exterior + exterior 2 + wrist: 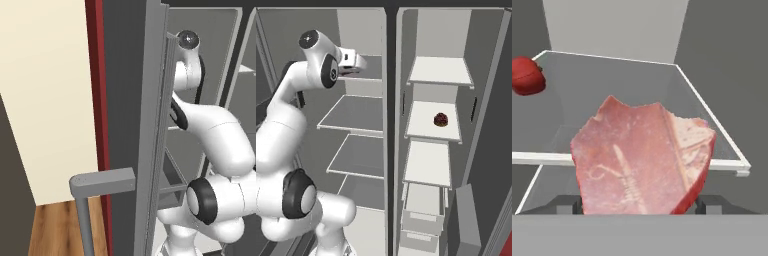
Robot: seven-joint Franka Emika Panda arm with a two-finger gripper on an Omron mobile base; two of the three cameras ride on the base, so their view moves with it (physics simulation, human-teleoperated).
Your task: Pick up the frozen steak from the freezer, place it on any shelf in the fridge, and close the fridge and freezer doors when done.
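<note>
The gripper [639, 202] is clenched on the frozen steak [643, 157], carrying it at the lip of a fridge shelf [712, 130], with a bright red ball [527, 75] at ten o'clock. Pickup looks done; setting it down and closing both doors [127, 125] remain. A dark red lump [441, 119] sits in the freezer [433, 122]. No readable writing anywhere.

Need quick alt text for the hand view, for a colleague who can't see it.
A flat pink-red steak sits between the gripper's dark fingertips, held over a wide grey fridge shelf with white edging. A red ball rests at the shelf's left.
</note>
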